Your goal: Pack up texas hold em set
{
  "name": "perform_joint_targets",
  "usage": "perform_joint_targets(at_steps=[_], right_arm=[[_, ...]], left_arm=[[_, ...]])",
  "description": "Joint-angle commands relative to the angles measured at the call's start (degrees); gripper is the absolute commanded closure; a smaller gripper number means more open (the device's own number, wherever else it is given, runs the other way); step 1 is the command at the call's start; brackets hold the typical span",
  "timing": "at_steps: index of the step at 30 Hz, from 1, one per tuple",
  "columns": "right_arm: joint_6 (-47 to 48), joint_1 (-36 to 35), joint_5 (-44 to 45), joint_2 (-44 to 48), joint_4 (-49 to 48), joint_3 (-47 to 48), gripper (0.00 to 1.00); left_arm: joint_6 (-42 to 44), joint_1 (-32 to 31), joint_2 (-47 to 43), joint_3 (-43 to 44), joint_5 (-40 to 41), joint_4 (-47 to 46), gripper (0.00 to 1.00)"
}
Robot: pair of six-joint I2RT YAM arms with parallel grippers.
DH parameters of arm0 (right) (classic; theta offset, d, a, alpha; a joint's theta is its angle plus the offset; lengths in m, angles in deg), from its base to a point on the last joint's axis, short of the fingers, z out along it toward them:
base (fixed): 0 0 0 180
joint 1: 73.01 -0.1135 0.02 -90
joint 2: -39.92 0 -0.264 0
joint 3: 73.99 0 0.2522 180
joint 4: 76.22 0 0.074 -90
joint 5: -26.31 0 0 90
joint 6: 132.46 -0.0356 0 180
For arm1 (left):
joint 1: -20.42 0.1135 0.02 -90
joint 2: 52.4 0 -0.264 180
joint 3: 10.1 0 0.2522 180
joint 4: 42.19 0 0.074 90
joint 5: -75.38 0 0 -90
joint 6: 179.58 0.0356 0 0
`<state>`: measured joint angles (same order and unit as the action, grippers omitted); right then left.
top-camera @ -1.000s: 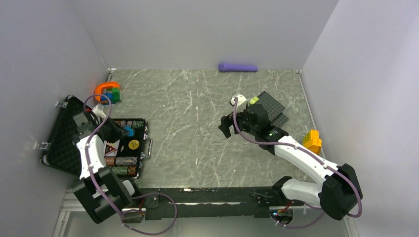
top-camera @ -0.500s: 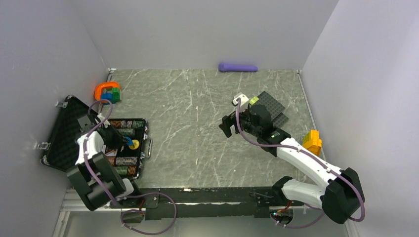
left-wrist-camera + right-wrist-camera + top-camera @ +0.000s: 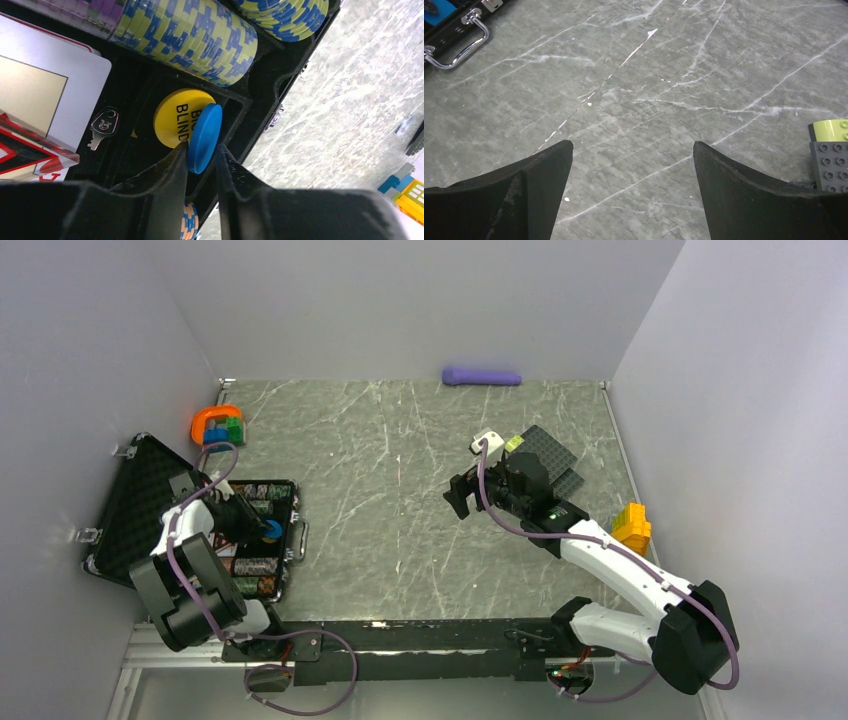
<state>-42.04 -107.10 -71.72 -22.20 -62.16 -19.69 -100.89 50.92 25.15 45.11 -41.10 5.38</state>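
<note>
Left gripper (image 3: 201, 150): one blue disc (image 3: 205, 131) between its fingers, grip unclear. One yellow disc (image 3: 172, 117) just behind, two chip stacks (image 3: 190, 35) beyond. Right gripper (image 3: 631, 150) wide open.

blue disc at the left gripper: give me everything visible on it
The blue disc is a plain, smooth, plastic-looking round token with no marking visible. It stands on edge, tilted, between the fingers of the left gripper, which sit close to both faces; whether they clamp it is unclear. It sits over a foam pocket of the open case, partly hiding the yellow BIG BLIND disc. Contact with that disc cannot be told.
</note>
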Motion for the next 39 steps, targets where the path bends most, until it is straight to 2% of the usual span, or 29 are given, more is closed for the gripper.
perform_joint_targets(at_steps=[1, 3, 9, 22, 30, 34, 39], right_arm=[[-0.35, 0.08, -0.76, 1.59, -2.76, -0.27, 0.06], [-0.34, 0.13, -0.8, 1.58, -2.78, -0.28, 0.06], [-0.38, 0.16, -0.6, 1.64, -2.67, -0.23, 0.06], [-0.34, 0.36, 1.48, 0.5, -2.21, 0.18, 0.06], [-5.5, 1.68, 4.7, -3.02, 2.46, 2.36, 0.06], [-8.52, 2.58, 7.81, -5.72, 8.16, 4.94, 0.07], [-12.86, 3.37, 14.67, -9.43, 14.71, 8.0, 0.05]], left_arm=[[1.04, -0.22, -0.53, 1.17, 1.9, 0.28, 0.63], [1.03, -0.44, -0.72, 1.33, 2.85, 0.44, 0.56], [0.95, -1.42, -1.32, 1.52, 4.71, 0.69, 0.46], [0.43, -4.86, -9.6, 2.64, 15.34, 0.85, 0.39], [1.02, -17.0, -13.07, 8.84, 23.09, -0.78, 0.38], [0.65, -23.94, -9.42, 15.57, 23.59, -2.6, 0.38], [1.65, -29.91, -2.54, 24.05, 20.46, -5.57, 0.38]])
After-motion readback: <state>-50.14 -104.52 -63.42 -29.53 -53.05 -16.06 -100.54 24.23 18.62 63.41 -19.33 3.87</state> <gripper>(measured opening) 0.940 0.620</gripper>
